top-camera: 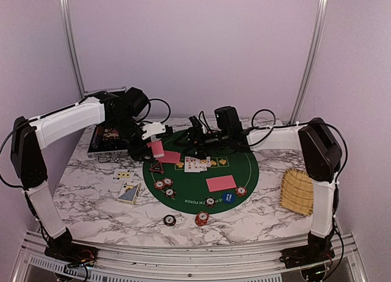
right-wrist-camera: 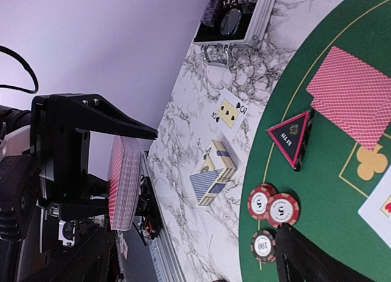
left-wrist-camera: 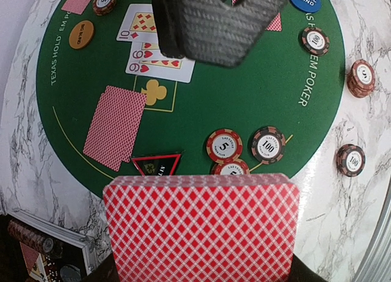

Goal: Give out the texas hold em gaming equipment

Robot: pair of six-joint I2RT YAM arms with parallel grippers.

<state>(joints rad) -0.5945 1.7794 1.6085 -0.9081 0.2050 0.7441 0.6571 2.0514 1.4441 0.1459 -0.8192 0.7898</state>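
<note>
Red-backed deck of playing cards (left-wrist-camera: 201,233), clamped in the left gripper (top-camera: 156,146), hangs over the round green felt mat (left-wrist-camera: 244,92) rim; the right gripper (top-camera: 198,141), spread wide, should pinch only the top card (left-wrist-camera: 177,202)

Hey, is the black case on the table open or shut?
Open. The right wrist view looks into the black case and shows chips lying inside.
</note>
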